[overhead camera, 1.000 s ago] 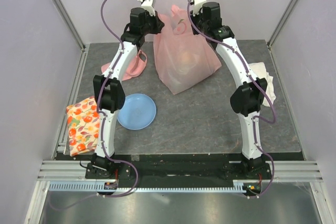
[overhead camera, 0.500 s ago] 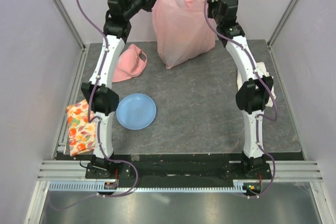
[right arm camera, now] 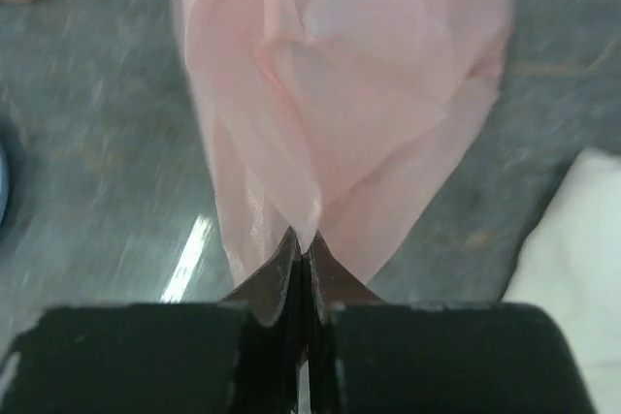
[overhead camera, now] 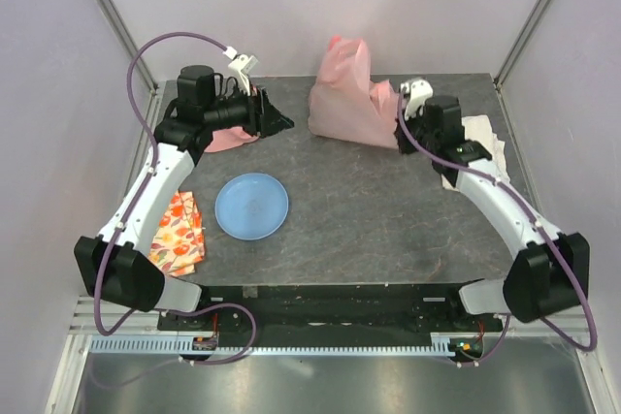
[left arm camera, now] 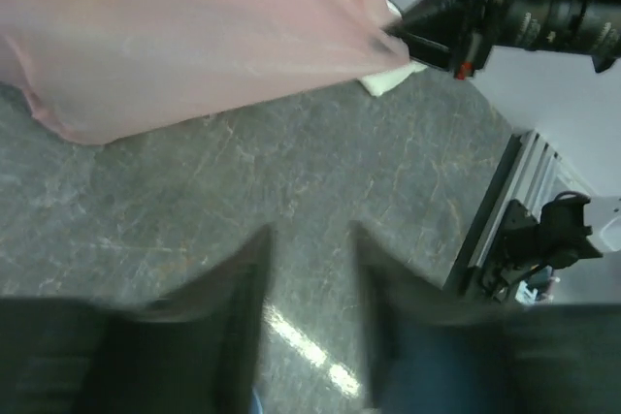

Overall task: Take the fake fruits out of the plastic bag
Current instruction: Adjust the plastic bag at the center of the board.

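Spreading under both my arms is the dark grey table [overhead camera: 388, 210]. On its far side, a little right of the middle, the plastic bag [overhead camera: 351, 104] sits slumped, with one part standing up toward the back wall. Its pink film is cloudy, and I cannot make out the fake fruits through it in any view. The blue plate [overhead camera: 251, 206] lies left of the middle, nearer to my bases and well apart from the bag. A flowered orange cloth [overhead camera: 180, 236] lies near the left edge, partly under my left arm, and a white cloth [overhead camera: 482, 133] lies just beside my right arm. A pink cap [overhead camera: 231, 139] shows behind my left wrist. My right gripper [right arm camera: 301, 251] has its fingers pressed together on a pinch of the bag's film. My left gripper [left arm camera: 310, 238] looks blurred. Its fingers stand apart with only table between them, near the bag but not touching it.
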### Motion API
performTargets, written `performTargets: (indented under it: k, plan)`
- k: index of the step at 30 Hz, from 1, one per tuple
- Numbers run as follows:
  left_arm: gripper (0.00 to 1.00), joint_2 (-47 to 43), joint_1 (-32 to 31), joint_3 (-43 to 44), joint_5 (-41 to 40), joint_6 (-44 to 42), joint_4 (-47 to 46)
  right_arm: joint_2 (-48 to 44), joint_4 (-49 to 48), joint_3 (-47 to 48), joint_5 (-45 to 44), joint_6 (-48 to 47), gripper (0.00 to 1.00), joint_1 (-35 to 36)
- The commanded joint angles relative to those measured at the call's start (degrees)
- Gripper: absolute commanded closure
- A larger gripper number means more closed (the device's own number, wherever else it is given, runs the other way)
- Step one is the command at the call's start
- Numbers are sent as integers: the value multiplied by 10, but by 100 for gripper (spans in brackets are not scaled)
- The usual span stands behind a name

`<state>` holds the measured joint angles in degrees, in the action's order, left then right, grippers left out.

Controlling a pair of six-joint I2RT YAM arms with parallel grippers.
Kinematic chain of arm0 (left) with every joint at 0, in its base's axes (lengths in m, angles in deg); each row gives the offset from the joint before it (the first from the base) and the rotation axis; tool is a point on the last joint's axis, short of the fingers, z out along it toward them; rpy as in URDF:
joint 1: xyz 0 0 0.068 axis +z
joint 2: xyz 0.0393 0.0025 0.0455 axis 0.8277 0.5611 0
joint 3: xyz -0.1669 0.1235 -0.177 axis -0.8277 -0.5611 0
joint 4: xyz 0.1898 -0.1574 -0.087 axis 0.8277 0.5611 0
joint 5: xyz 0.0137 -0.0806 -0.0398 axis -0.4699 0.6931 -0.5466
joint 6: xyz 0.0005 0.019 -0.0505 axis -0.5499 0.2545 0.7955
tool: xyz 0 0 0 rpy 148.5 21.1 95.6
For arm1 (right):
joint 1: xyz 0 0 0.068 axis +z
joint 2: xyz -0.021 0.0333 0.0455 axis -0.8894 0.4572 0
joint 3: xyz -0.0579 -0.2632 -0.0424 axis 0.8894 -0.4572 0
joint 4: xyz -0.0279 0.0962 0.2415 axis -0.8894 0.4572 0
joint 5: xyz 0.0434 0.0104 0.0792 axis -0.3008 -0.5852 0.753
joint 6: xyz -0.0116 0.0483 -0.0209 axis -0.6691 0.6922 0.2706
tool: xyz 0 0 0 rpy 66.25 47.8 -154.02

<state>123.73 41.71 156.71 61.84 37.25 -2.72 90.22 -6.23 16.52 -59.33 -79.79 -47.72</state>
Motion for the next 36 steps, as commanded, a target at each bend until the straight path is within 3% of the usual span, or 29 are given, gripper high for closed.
performTargets:
  k: [1,2,5,7,13,16,27,30,33,36]
  plan:
    - [38,-17,-6,-3,-28,13,-22,-61,98,-62,41,43,83,20]
    - [34,-9,-6,9,-29,13,-22,-60,112,-24,40,43,62,19]
    - [26,29,-8,58,-24,21,-22,-38,156,100,55,42,40,19]
    - [24,57,-20,80,-30,21,-48,-26,165,159,78,43,31,18]
    - [15,161,-68,176,-69,72,-88,-3,154,166,131,81,16,19]
    - [13,215,-84,258,-91,52,-89,-6,120,143,153,77,13,25]
    - [12,425,-110,464,-174,35,-167,51,83,143,57,70,14,43]
    - [21,444,-116,478,-183,23,-177,72,75,159,32,70,15,43]
    - [37,454,-118,477,-177,25,-178,92,73,188,21,68,14,40]
    - [79,450,-118,470,-184,25,-170,112,66,217,31,70,14,37]
